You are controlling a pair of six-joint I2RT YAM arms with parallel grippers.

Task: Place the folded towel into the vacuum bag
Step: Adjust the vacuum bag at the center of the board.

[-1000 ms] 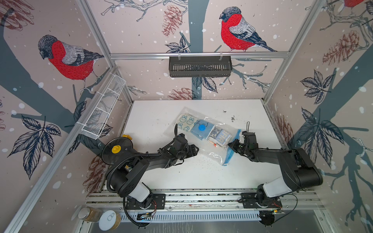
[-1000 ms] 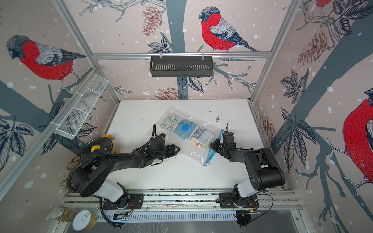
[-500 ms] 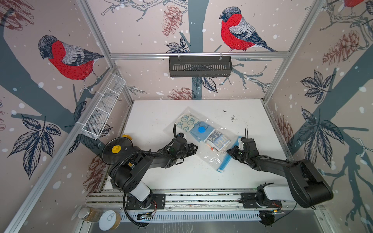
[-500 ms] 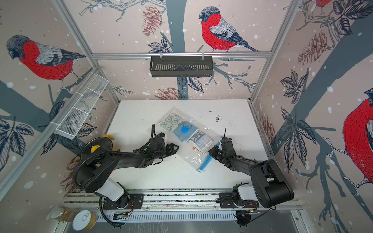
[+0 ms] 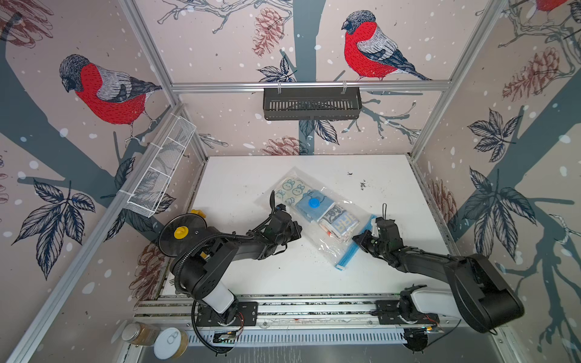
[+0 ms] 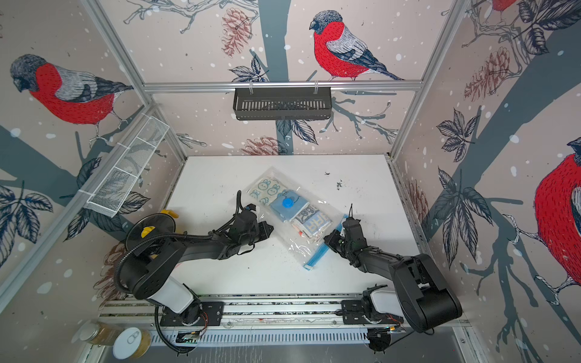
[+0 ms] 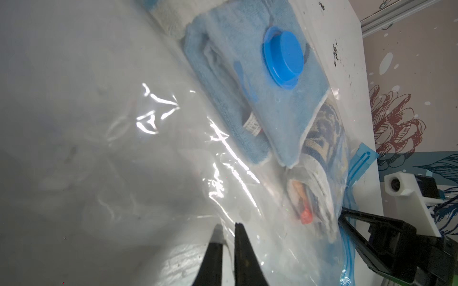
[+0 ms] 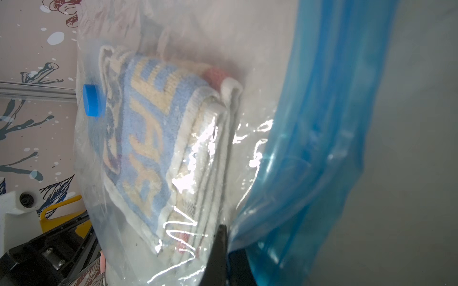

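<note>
The clear vacuum bag lies slantwise on the white table, with its blue valve cap on top. Inside it lie a bunny-print towel, a plain blue one and a folded towel patterned blue and cream, nearest the blue zip strip. My left gripper is shut on the bag's left side edge. My right gripper is shut on the bag at the zip strip.
A black basket hangs on the back wall and a white wire basket on the left wall. A black disc with a yellow knob stands by the left arm. A jar and a can sit front left. Dark specks dot the table.
My left gripper has closed on the bag's side edge. The right gripper has drawn the zip end toward the front, so the strip now lies stretched out lower on the table.
</note>
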